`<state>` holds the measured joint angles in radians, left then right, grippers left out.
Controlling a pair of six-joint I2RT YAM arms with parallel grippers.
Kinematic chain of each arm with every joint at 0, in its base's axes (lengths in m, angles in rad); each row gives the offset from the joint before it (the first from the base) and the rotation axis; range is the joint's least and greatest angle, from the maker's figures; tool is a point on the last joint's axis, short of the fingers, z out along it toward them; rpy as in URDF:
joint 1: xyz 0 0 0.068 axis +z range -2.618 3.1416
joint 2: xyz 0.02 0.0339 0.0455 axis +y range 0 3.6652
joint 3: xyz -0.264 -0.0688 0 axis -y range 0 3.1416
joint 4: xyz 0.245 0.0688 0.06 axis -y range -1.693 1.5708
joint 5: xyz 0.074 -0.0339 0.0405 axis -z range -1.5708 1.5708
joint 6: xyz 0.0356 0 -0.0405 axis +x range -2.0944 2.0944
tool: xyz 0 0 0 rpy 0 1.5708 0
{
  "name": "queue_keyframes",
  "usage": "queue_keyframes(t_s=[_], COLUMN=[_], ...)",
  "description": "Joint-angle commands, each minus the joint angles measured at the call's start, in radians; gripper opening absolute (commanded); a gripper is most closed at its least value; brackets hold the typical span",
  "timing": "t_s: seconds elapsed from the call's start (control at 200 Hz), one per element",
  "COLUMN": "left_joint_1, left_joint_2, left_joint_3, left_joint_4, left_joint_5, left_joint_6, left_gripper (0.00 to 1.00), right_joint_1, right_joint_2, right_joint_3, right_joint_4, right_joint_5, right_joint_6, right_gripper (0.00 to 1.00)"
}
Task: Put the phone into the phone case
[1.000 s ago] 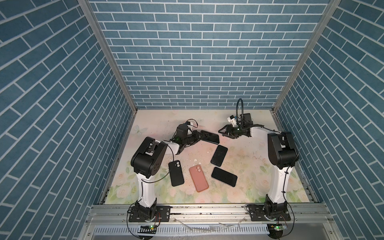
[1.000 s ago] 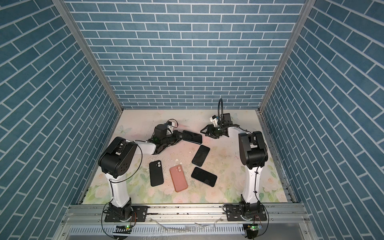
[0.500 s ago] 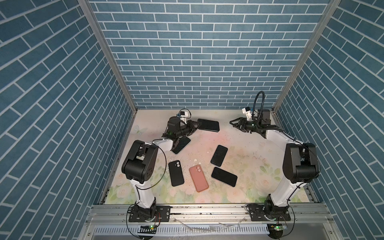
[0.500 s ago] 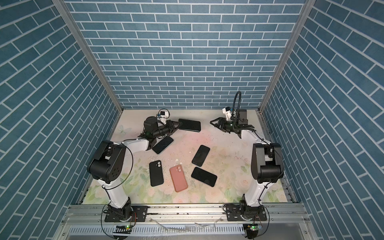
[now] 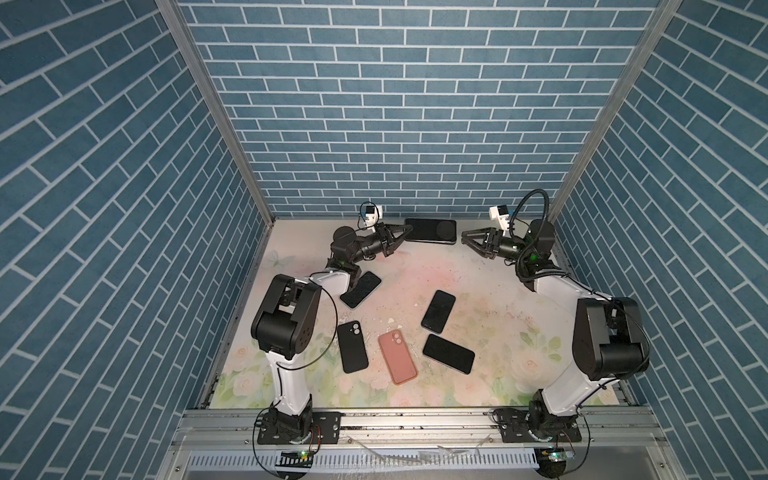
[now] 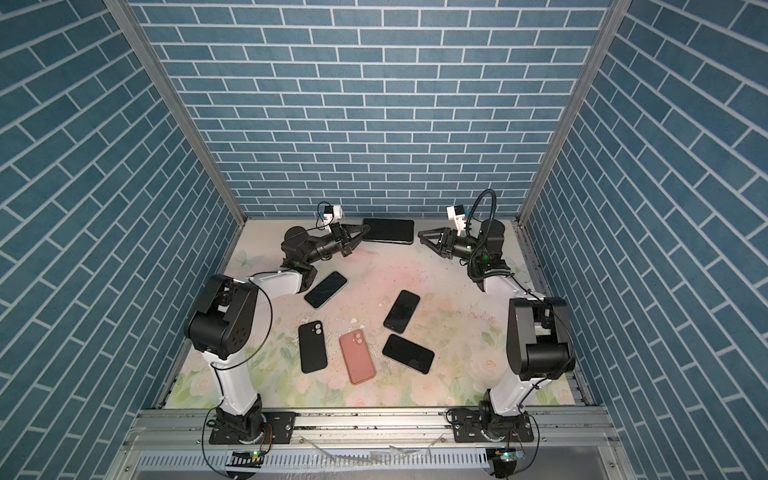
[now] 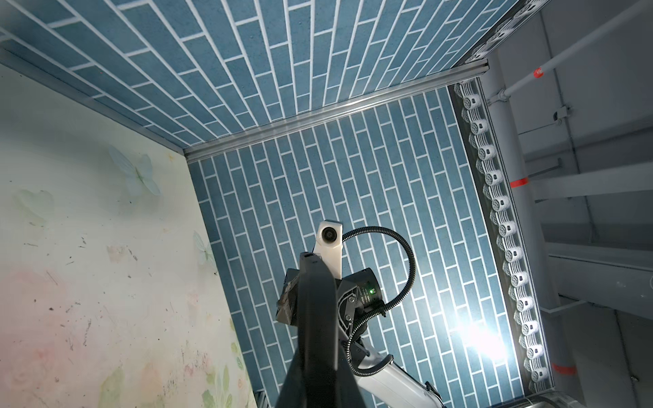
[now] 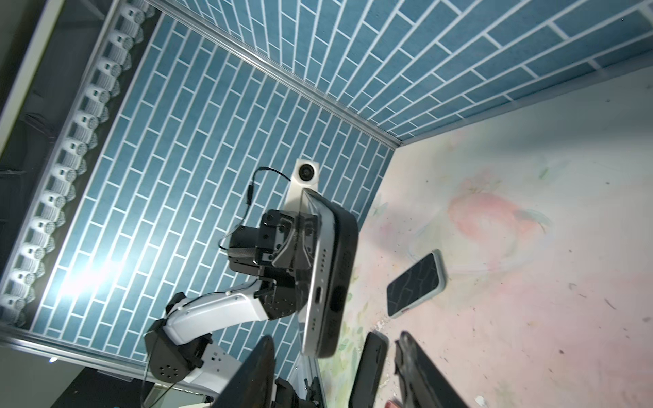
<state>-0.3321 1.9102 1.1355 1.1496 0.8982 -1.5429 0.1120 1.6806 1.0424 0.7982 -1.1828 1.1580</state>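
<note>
Gripping one short end of the phone case point(image 5: 430, 230), the left gripper point(image 5: 405, 231) is clamped on it and holds it in the air near the back wall point(image 5: 395, 124), above the far edge of the table point(image 5: 490, 332). In both top views the phone's dark screen faces upward. In the right wrist view the phone point(image 8: 319, 272) lies against the case as a silver edge with a port and speaker holes at the free end; whether it is fully seated cannot be told. The right gripper point(image 5: 467, 239) points at that free end from just apart, its jaws spread and empty.

Table: pale floral print, scuffed, carrying a pink case point(image 5: 397, 356), a black case point(image 5: 352, 347), a dark phone point(image 5: 360, 289) beside the left arm, a second dark phone point(image 5: 438, 311) and a third dark phone point(image 5: 449, 353), all lying flat.

Enclosure: blue brick-pattern walls on three sides, joined by aluminium corner posts point(image 5: 216, 124).
</note>
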Motion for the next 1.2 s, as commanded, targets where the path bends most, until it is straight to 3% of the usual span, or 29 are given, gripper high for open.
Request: queue_keyframes(t_s=[0.0, 0.525, 0.62, 0.875, 0.97, 1.1, 1.195], left_joint_1=[0.003, -0.003, -0.004, -0.005, -0.005, -0.005, -0.008], left_joint_2=[-0.004, -0.002, -0.001, 0.007, 0.006, 0.009, 0.006], left_joint_3=[0.024, 0.038, 0.039, 0.042, 0.047, 0.052, 0.056], left_joint_4=[0.102, 0.092, 0.082, 0.081, 0.078, 0.076, 0.077], left_joint_5=[0.017, 0.007, 0.010, 0.012, 0.013, 0.012, 0.020], left_joint_6=[-0.030, -0.012, 0.000, 0.006, 0.009, 0.008, 0.011], left_gripper=[0.00, 0.00, 0.00, 0.00, 0.00, 0.00, 0.00], right_joint_1=[0.007, 0.080, 0.085, 0.086, 0.088, 0.089, 0.088], right_joint_2=[0.029, 0.073, 0.068, 0.067, 0.068, 0.061, 0.045], right_joint_3=[-0.013, 0.001, 0.005, 0.007, 0.010, 0.019, 0.033], right_joint_4=[0.272, 0.250, 0.238, 0.184, 0.131, 0.047, -0.033], right_joint_5=[-0.031, -0.030, -0.031, -0.029, -0.022, -0.016, -0.014], right_joint_6=[0.207, 0.226, 0.226, 0.207, 0.173, 0.109, 0.039], right_gripper=[0.55, 0.51, 0.43, 0.13, 0.06, 0.07, 0.21])
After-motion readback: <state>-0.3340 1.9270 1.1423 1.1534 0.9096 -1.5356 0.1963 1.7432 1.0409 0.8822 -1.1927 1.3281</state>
